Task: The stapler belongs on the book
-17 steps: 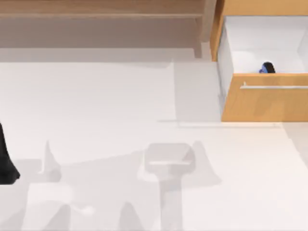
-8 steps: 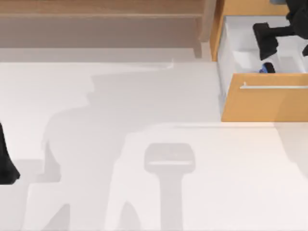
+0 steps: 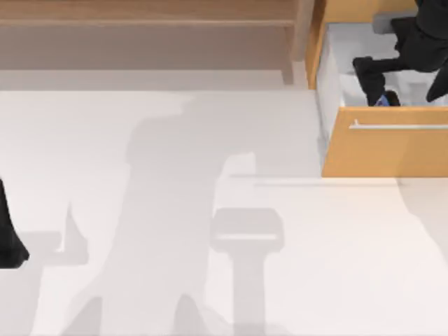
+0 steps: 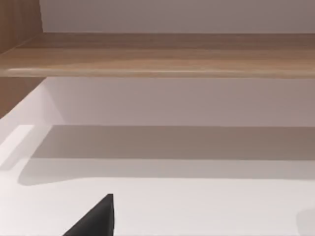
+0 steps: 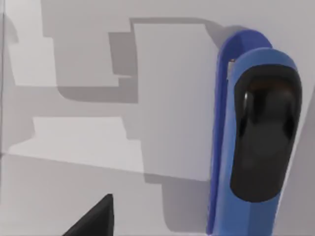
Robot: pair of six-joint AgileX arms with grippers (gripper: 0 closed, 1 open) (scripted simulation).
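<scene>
Well, the right gripper (image 3: 369,78) hangs just above the stapler (image 3: 383,100) inside the open drawer (image 3: 385,150); its finger spread I cannot tell. Nothing grasped yet, so pickup and placing remain. Left arm (image 3: 8,238) parked at the table's left edge.

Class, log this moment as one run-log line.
right tool: inside open drawer, just above stapler | stapler: in drawer, ungrasped | left tool: parked at table's left edge

An open orange drawer (image 3: 385,150) juts over the white table (image 3: 210,210) beside a wooden shelf (image 3: 147,21).
</scene>
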